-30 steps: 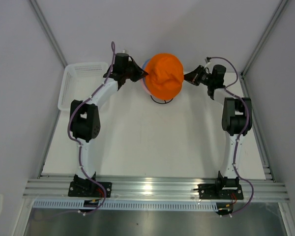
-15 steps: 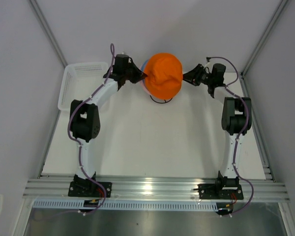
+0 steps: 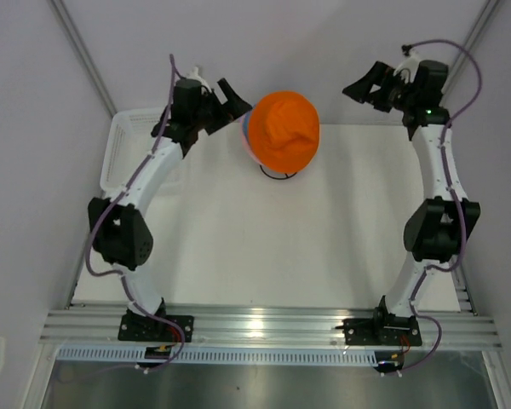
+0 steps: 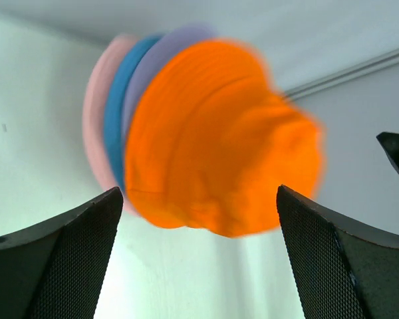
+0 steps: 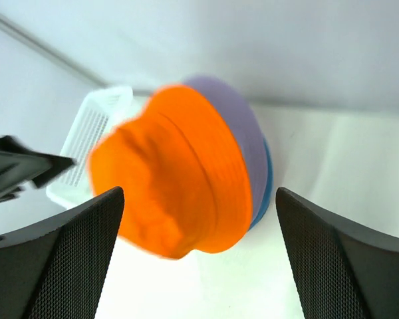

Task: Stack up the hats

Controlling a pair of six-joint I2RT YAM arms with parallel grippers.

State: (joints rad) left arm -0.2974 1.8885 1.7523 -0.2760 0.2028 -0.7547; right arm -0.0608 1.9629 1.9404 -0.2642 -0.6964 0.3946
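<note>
I can read no text, label, brand, number or sign on any of my three feeds, neither on the hats (image 3: 283,130) nor on the desk (image 3: 264,247). Both wrist views show the hats blurred.

Orange hat (image 3: 283,129) outermost, then lavender hat (image 4: 149,70), blue hat (image 4: 113,126), pink hat (image 4: 93,113). White mesh basket (image 3: 119,141) at ten o'clock. White counter (image 3: 264,247). Black jaws, fine grid-textured.
</note>
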